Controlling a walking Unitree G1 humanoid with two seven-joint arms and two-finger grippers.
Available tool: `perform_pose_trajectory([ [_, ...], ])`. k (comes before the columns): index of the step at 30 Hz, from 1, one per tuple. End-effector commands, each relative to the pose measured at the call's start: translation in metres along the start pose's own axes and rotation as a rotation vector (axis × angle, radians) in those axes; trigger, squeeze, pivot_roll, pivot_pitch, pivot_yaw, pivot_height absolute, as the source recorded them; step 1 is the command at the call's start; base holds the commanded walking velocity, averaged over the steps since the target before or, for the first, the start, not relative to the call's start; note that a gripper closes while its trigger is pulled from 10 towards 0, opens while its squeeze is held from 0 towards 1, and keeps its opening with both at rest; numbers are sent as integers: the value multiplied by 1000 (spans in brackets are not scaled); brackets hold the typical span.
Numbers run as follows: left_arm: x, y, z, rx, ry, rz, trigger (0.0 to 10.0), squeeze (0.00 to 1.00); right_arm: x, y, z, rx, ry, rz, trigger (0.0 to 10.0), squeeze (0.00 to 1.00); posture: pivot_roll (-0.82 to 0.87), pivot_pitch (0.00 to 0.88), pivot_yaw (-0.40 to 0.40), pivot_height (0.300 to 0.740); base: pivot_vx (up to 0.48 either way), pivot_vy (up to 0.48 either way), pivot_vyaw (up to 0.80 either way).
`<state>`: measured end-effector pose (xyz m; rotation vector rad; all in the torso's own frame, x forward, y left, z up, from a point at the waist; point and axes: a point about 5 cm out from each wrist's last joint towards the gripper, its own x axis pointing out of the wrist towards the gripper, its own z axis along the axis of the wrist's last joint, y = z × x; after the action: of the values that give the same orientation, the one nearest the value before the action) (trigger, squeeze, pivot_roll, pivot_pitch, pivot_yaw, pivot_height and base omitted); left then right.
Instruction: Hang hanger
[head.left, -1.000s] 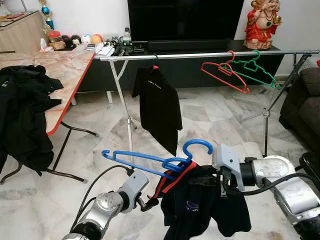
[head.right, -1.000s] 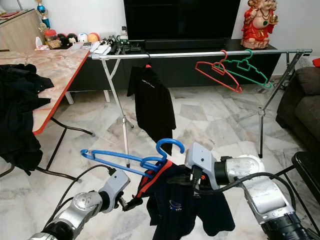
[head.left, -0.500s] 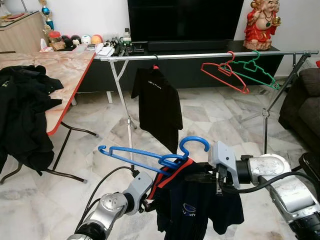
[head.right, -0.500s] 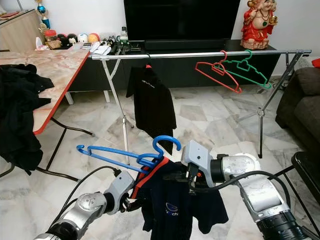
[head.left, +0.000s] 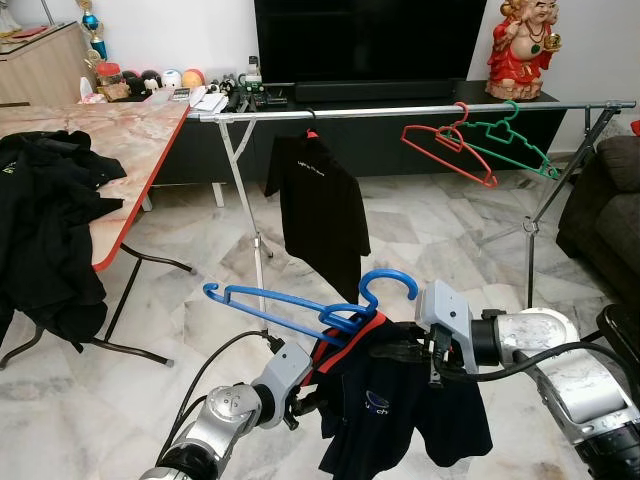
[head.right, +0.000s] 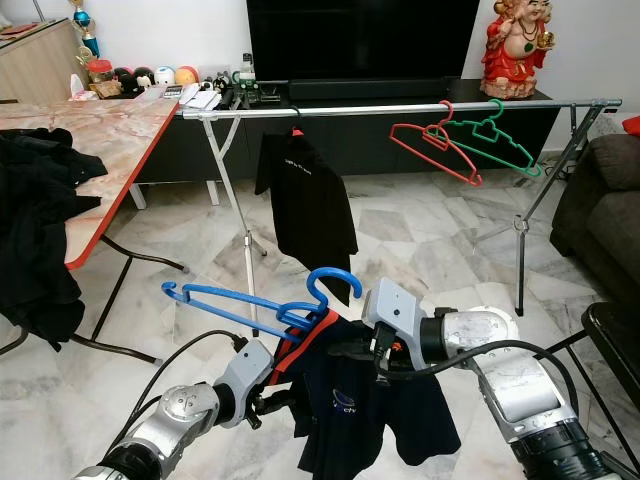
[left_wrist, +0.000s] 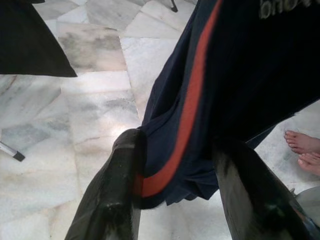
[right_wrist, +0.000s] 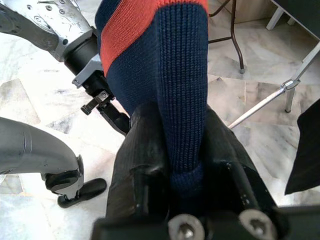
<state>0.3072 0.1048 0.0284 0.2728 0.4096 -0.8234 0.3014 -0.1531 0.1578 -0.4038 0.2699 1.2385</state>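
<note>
The left tool (head.left: 300, 408) was closed on the upper edge of the navy garment (head.left: 400, 410); in its wrist view the two black fingers (left_wrist: 117, 185) pinched the fold carrying the orange stripe (left_wrist: 192, 107). The blue hanger (head.left: 310, 310) stood above this tool, tilted, its long arm bare and pointing toward the robot's left, its hook (head.left: 390, 285) turned upward. The garment draped from the hanger's neck and hung between the two tools, well short of the rail (head.left: 420, 110). The right tool (head.left: 432, 352) was clamped on a knitted fold of the same garment, seen gripped between its fingers (right_wrist: 145, 145).

Judged from these views, the load was light; the hanger appeared a stiff plastic and the cloth soft and yielding, so it could slide off the bare arm if tilted further. The better hold was probably at the hanger's neck just below the hook.

Surroundings, left to right: the bench (head.left: 120, 140) bore a heap of black clothing (head.left: 45, 230) at its near edge; a black shirt (head.left: 320, 215) hung near the rail's left end; a red hanger (head.left: 450, 150) and a green hanger (head.left: 515, 145) hung near its right end, with free rail between. The rack's legs (head.left: 250, 210) stood over the marble floor (head.left: 420, 240) on the way. A person's bare foot (left_wrist: 302, 145) lay near the robot.
</note>
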Motion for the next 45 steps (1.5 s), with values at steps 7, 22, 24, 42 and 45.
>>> perform_pose_trajectory([
  [7, 0, 0, -1, 15, 14, -6, 0, 0, -2, -7, 13, -37, -47, -30, 0, 0, -81, 46, -5, 740, 0, 0, 0],
  [22, 1, -3, -6, 59, 45, -4, 0, 0, -1, -8, 8, -17, -48, -55, 0, 0, -80, 49, -5, 740, 0, 0, 0],
  [24, 1, -3, -6, 59, 45, -2, 0, 0, -1, -8, 8, -16, -49, -58, 0, 0, -81, 49, -5, 740, 0, 0, 0],
  [42, 1, -2, -6, 34, 37, 20, 0, 0, -3, -8, 1, -3, -22, -80, 0, 0, -75, 52, -5, 740, 0, 0, 0],
  [45, -1, 0, -10, 32, 54, 30, 0, 0, -10, -5, -15, -22, 65, -85, 0, 0, -76, 53, -5, 740, 0, 0, 0],
])
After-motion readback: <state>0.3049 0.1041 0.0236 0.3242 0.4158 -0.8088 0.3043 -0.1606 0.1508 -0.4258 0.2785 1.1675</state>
